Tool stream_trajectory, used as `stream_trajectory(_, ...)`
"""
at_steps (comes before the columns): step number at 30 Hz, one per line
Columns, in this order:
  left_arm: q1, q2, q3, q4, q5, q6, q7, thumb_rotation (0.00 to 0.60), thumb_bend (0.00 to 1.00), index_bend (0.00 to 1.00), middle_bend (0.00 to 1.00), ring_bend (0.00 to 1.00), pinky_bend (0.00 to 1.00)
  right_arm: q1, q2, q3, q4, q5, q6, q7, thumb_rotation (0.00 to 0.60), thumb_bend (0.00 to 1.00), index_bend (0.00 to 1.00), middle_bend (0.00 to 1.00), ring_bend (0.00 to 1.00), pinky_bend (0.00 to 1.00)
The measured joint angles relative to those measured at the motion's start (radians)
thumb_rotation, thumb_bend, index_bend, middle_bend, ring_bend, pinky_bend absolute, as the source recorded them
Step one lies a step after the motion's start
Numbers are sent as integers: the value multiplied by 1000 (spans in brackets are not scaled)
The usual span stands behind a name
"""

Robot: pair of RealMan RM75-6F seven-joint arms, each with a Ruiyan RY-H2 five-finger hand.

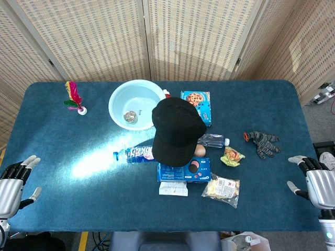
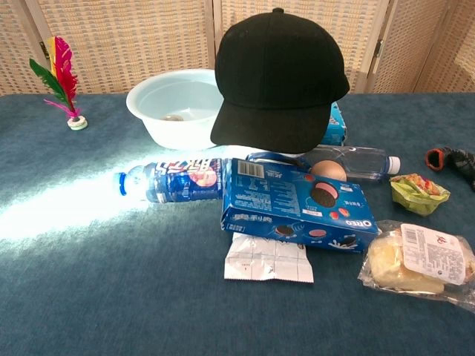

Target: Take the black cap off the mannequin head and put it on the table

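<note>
The black cap (image 1: 177, 130) sits on the mannequin head at the table's middle, brim toward me; in the chest view the black cap (image 2: 278, 78) hides all of the head. My left hand (image 1: 14, 181) hovers at the table's near left edge, fingers spread, holding nothing. My right hand (image 1: 315, 180) is at the near right edge, fingers apart and empty. Both hands are far from the cap and appear only in the head view.
Around the head: a pale blue bowl (image 1: 135, 103), a lying water bottle (image 2: 167, 180), an Oreo box (image 2: 297, 205), a white packet (image 2: 268, 259), a clear bottle (image 2: 356, 159), bagged snacks (image 2: 419, 256), a green snack (image 2: 418, 191), a cookie box (image 1: 197, 103), gloves (image 1: 263, 142), a feather shuttlecock (image 1: 74, 98).
</note>
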Motion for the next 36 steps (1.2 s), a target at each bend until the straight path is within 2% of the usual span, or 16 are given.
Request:
stream_trajectory(11,-15,7,7,11,36,-15,-19,600,267,149,133,156,140,-9,20,6,-16,-8,26,-5,600,183,314,308,276,412)
stream_trajectory(18,-51,12,7,32,78,-39,-75,600,267,154,139,213,165,-9,55,25,-47,-18,54,-25,600,183,315,308,276,412)
stream_trajectory(24,-109,14,6,55,124,-87,-146,600,267,166,270,367,308,-6,73,30,-71,-17,51,-35,600,183,314,308,276,412)
stream_trajectory(30,-197,-6,0,101,180,-148,-239,600,267,187,456,486,408,-8,76,27,-74,-14,48,-31,600,183,314,308,276,412)
stream_trajectory(33,-248,-37,-3,146,214,-177,-282,600,267,217,513,533,515,-12,76,26,-71,-13,50,-25,600,183,314,308,276,412)
stream_trajectory(35,-281,-64,-5,182,238,-189,-310,600,267,240,559,573,623,-14,77,25,-70,-11,52,-23,600,183,314,308,277,412)
stream_trajectory(36,-294,-78,-6,199,249,-192,-321,600,267,256,590,607,707,-15,77,25,-70,-10,53,-22,600,183,314,308,277,412)
